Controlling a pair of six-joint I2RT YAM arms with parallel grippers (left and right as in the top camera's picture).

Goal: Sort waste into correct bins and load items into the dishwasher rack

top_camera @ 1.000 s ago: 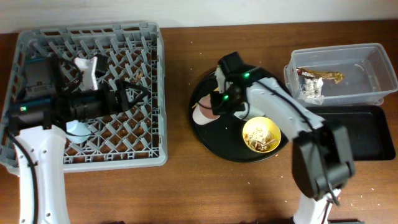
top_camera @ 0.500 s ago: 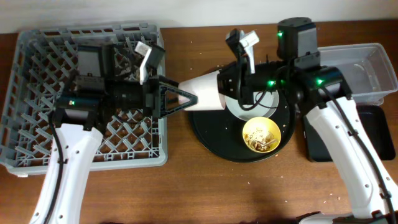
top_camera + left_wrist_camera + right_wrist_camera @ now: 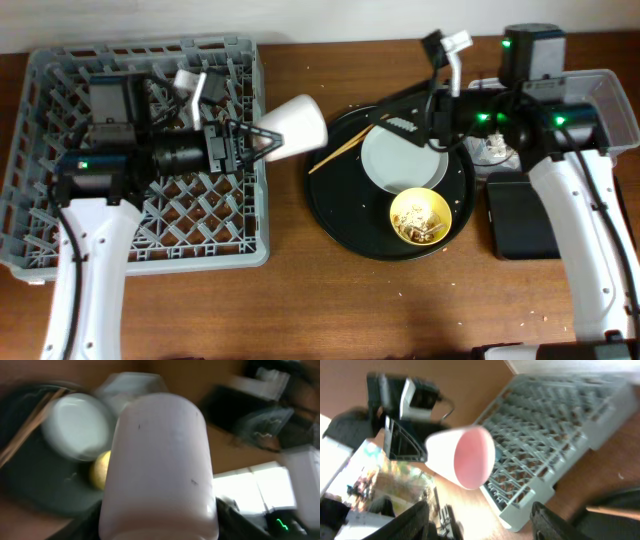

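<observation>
My left gripper [image 3: 262, 137] is shut on the base of the pink cup [image 3: 292, 126], which lies sideways in the air over the right edge of the dishwasher rack [image 3: 60, 80]. The left wrist view is filled by the cup [image 3: 160, 460]. My right gripper [image 3: 400, 122] stands open and empty above the pale plate [image 3: 400, 162]. Its wrist view looks into the cup's pink mouth [image 3: 472, 457], with the rack [image 3: 555, 425] behind. Chopsticks [image 3: 345, 148] lie across the plate's left edge. The yellow bowl [image 3: 420, 217] holds food scraps.
Plate, bowl and chopsticks rest on a large round black tray [image 3: 340, 215]. At the far right, the right arm partly covers the clear tub [image 3: 610, 90], with crumpled waste [image 3: 497, 148] in it. The shallow black tray [image 3: 520, 225] lies below it.
The right gripper has opened, let go of the cup and pulled back to the right. The left gripper has closed on the cup and carried it left towards the rack.
</observation>
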